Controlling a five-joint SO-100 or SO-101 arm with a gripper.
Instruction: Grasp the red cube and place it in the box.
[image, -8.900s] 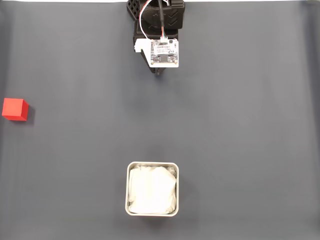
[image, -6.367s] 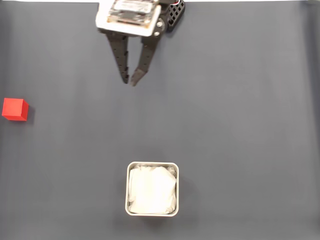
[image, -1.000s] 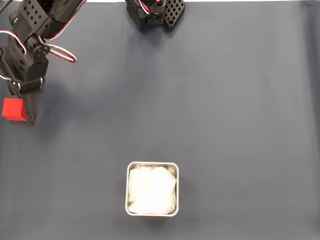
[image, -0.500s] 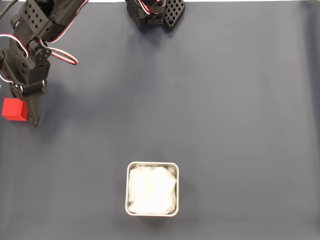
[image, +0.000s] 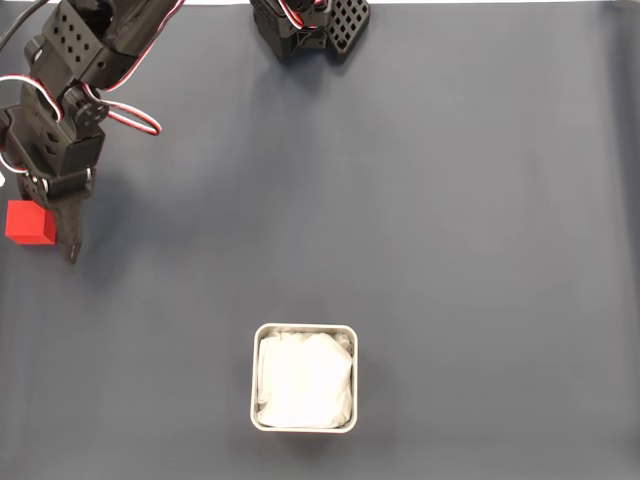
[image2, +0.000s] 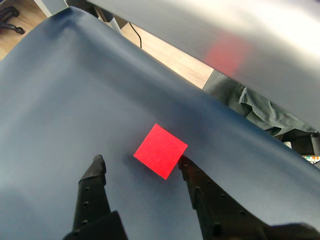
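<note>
Tool (image2: 142, 165) down at the far left edge of the fixed view, fingers spread wide. The cube (image2: 160, 150) sits on the dark surface (image: 420, 200) just ahead of the gap in the wrist view, its corner right beside the right-hand finger (image2: 200, 185). In the fixed view the cube (image: 28, 222) lies well apart from the box (image: 304, 377), bottom centre, white lining showing.

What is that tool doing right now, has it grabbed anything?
Tool: open, holding nothing; the red cube lies just ahead of its fingertips, close to one of them.
</note>
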